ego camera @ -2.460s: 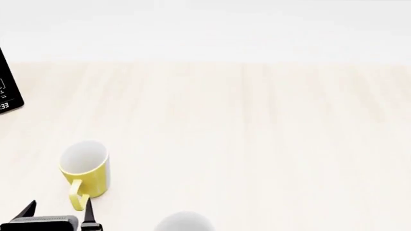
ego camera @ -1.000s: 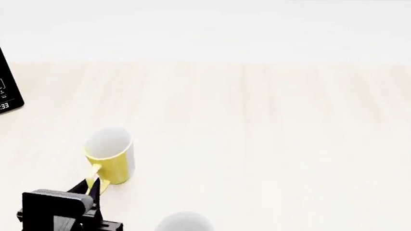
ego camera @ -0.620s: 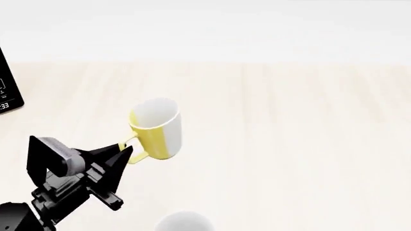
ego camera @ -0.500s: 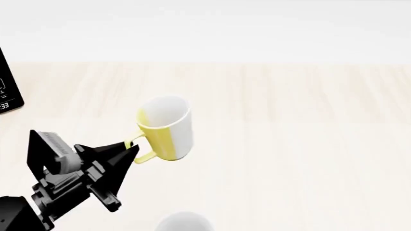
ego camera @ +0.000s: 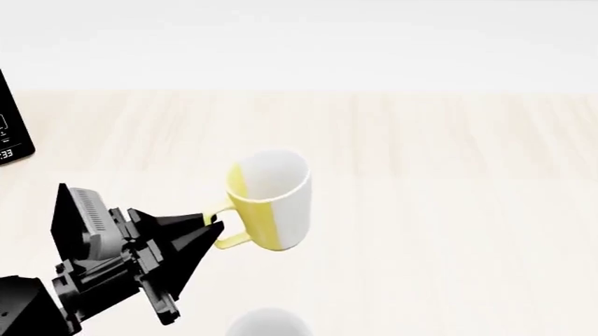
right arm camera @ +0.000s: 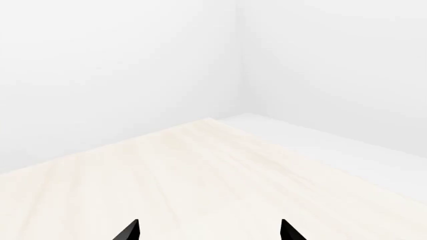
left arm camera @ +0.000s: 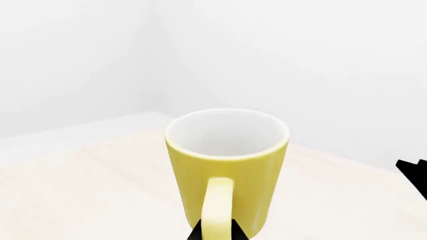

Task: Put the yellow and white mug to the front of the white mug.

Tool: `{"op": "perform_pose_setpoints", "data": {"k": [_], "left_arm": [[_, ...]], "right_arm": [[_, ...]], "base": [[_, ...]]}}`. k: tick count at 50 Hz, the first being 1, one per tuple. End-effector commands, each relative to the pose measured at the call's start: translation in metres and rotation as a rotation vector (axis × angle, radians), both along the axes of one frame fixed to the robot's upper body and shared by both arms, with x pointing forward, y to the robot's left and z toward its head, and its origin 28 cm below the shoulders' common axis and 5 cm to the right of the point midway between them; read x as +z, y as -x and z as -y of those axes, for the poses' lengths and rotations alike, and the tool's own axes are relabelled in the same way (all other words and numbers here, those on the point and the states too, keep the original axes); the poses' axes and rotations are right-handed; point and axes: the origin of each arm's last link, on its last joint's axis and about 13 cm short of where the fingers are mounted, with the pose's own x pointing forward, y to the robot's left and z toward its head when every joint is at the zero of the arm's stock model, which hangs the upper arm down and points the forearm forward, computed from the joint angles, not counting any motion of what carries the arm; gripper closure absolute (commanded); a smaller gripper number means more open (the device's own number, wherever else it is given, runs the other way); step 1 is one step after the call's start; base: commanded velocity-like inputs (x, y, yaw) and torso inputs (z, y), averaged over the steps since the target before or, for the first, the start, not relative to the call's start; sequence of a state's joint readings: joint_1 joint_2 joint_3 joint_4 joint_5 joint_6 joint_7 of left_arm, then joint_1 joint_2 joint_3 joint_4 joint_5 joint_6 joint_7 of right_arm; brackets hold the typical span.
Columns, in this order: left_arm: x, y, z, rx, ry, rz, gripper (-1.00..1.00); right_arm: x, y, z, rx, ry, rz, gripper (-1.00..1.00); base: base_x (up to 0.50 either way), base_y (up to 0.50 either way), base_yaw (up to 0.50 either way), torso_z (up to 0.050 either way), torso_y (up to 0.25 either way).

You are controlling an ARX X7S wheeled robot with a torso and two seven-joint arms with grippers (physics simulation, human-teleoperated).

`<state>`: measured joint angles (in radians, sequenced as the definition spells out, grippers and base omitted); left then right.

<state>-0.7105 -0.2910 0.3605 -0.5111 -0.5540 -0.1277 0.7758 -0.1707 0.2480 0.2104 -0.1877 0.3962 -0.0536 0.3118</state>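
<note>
The yellow and white mug (ego camera: pixel 273 200) hangs above the pale wooden table, tilted a little, held by its yellow loop handle (ego camera: pixel 227 234). My left gripper (ego camera: pixel 211 227) is shut on that handle. In the left wrist view the mug (left arm camera: pixel 227 165) fills the middle, its white inside showing, and the handle (left arm camera: pixel 217 210) sits pinched between the two black fingertips. The white mug (ego camera: pixel 268 324) shows only as a rounded white rim at the bottom edge of the head view, nearer to me than the held mug. My right gripper (right arm camera: pixel 210 231) is open and empty over bare table.
A black device with white print (ego camera: pixel 11 126) stands at the far left edge of the table. The pale wooden table (ego camera: pixel 449 210) reaches back to a white wall. A black edge (left arm camera: pixel 415 172) shows at the side of the left wrist view.
My left gripper closed on the mug's handle, lifted the mug off the table and carried it right. In the last half second it moved further right.
</note>
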Motion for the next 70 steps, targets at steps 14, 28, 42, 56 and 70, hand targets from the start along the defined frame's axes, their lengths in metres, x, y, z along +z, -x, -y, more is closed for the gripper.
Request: {"op": "perform_pose_setpoints", "data": {"k": [14,28,42,56,70], "left_arm": [[-0.023,-0.001,0.004,0.007,-0.052,-0.014,1.0],[-0.051,-0.001,0.003,0.012,-0.063,-0.054,1.0],[-0.066,-0.003,0.001,0.02,-0.046,-0.079,1.0],[-0.077,0.0,0.0,0.04,-0.077,-0.097,1.0],[-0.085,0.006,0.001,0.058,-0.101,-0.114,1.0]], "right_arm": [[0.001,0.001,0.0,0.0,0.001,0.003,-1.0],[0.001,0.001,0.0,0.001,0.001,0.007,-1.0],[0.001,0.001,-0.001,0.003,0.004,0.007,-1.0],[0.002,0.002,-0.001,0.005,0.006,0.008,-1.0],[0.002,0.002,-0.002,0.007,0.007,0.009,-1.0]], "base": [[0.0,0.0,0.0,0.0,0.0],[0.0,0.0,0.0,0.0,0.0],[0.0,0.0,0.0,0.0,0.0],[0.0,0.0,0.0,0.0,0.001],[0.0,0.0,0.0,0.0,0.0]]}}
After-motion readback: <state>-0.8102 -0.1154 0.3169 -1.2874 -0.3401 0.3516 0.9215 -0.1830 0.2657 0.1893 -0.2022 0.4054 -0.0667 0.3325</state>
